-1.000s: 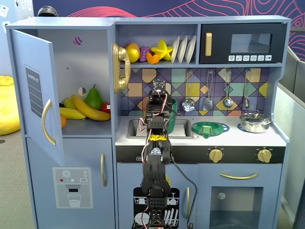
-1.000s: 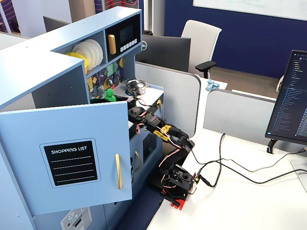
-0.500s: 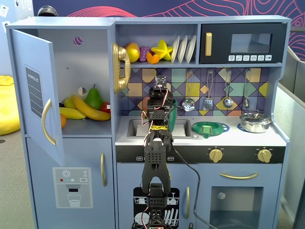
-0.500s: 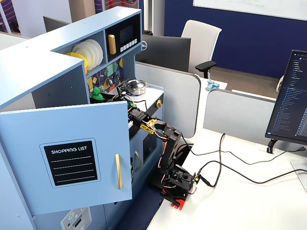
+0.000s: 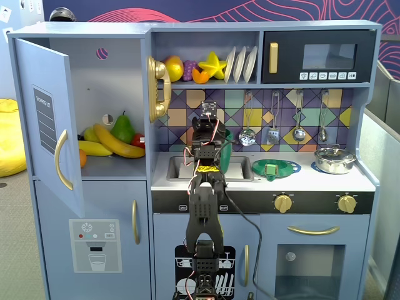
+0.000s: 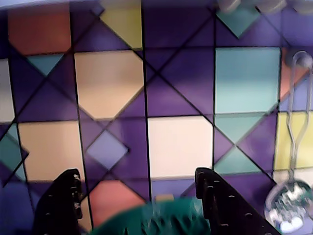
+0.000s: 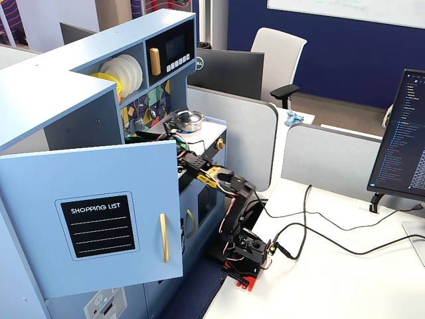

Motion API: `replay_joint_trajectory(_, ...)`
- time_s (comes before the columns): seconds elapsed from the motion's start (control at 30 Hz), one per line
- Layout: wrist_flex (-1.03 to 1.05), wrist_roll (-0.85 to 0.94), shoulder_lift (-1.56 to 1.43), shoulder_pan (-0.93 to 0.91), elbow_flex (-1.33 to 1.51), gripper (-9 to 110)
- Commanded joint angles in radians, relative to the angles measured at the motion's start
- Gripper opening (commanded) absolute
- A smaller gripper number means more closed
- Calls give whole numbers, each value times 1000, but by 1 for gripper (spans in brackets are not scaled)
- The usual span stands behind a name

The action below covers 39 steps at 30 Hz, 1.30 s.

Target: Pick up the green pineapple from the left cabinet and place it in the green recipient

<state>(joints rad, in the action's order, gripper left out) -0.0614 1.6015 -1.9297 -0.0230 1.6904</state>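
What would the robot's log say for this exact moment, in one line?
gripper: open, above green recipient | left cabinet: door open | green pineapple: not visible

An open-plan office is shown: grey desk dividers (image 7: 325,149), a swivel chair (image 7: 275,56), a computer monitor (image 7: 400,143) and a whiteboard (image 7: 352,10) are seen. A toy play kitchen (image 5: 262,187) has been set up against a white bench (image 7: 345,279).

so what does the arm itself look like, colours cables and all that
The arm is matte black plastic in blocky segments, with a yellow-and-black patterned band near the wrist. Thin red and black wires loop around its upper joints, and a black cable trails across the white desk. The base sits on a red part. In the wrist view the fingers are black with ridged inner edges.
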Motion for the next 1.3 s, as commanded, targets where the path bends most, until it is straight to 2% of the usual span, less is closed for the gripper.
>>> replay_joint_trajectory(0.0, 40, 21, -330, 49, 239, 19)
replay_joint_trajectory(0.27, 407, 6, -922, 20, 911, 14)
replay_joint_trajectory(0.33, 592, 72, -1005, -2, 1015, 11)
replay_joint_trajectory(0.43, 759, 23, -1095, -6, 1115, 8)
replay_joint_trajectory(0.57, 988, -32, -1172, 9, 1209, 7)
replay_joint_trajectory(0.77, 1201, -86, -1247, -6, 1305, 7)
replay_joint_trajectory(1.27, 1523, -232, -1247, 44, 1307, 7)
